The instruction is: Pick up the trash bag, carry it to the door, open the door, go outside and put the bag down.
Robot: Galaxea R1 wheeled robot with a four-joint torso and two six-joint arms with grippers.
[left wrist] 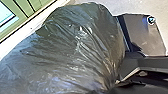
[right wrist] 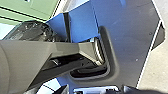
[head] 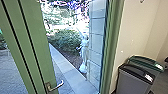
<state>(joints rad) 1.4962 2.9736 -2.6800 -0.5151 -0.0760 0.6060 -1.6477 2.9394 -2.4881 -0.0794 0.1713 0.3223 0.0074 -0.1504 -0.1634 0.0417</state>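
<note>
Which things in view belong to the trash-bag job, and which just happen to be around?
Part of the job:
- dark trash bag
- green-framed door
- lever handle
- outdoor paving

Just around:
- green-lidded bin
- dark-lidded bin
- shrubs

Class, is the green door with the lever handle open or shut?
Open: beside the lever handle, the edge of the green door stands away from the green frame, with outdoor paving between.

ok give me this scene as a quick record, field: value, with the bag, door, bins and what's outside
bag: dark, creased
bag hold: left gripper
door: green, with lever
door open or shut: open
bins: grey, dark-topped; another, green-topped, behind
outside: bush, paving, statue
</note>
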